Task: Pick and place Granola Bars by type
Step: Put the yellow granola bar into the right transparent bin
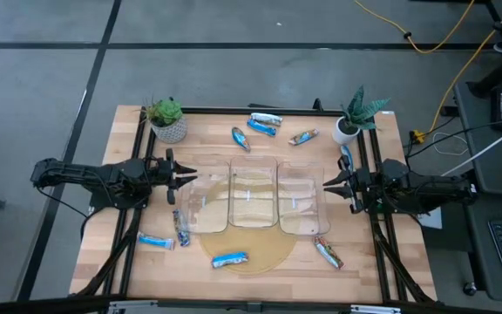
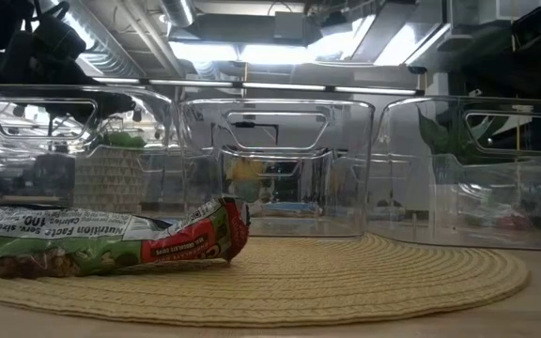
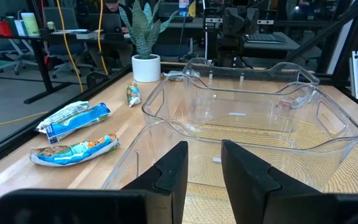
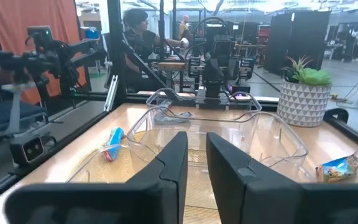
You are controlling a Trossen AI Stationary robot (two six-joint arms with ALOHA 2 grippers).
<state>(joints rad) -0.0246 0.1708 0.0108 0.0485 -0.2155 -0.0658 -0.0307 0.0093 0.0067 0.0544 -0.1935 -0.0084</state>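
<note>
Meanwhile both tools, left [image 1: 186, 174] and right [image 1: 329, 185], flank the bins [image 1: 253, 208].

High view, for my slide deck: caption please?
Both arms wait beside three empty bins while granola bars lie scattered around.

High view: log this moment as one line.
left gripper open, left of bins | right gripper open, right of bins | granola bars scattered outside | bins empty

- Table [image 1: 390, 253]: pale wood, matt.
- Bins [image 1: 253, 185]: clear glossy plastic.
- Mat [image 2: 364, 272]: woven straw, rough.
- Bars [image 1: 230, 259]: shiny crinkled foil wrappers.
- Fingers [image 3: 173, 171]: matt black plastic.
</note>
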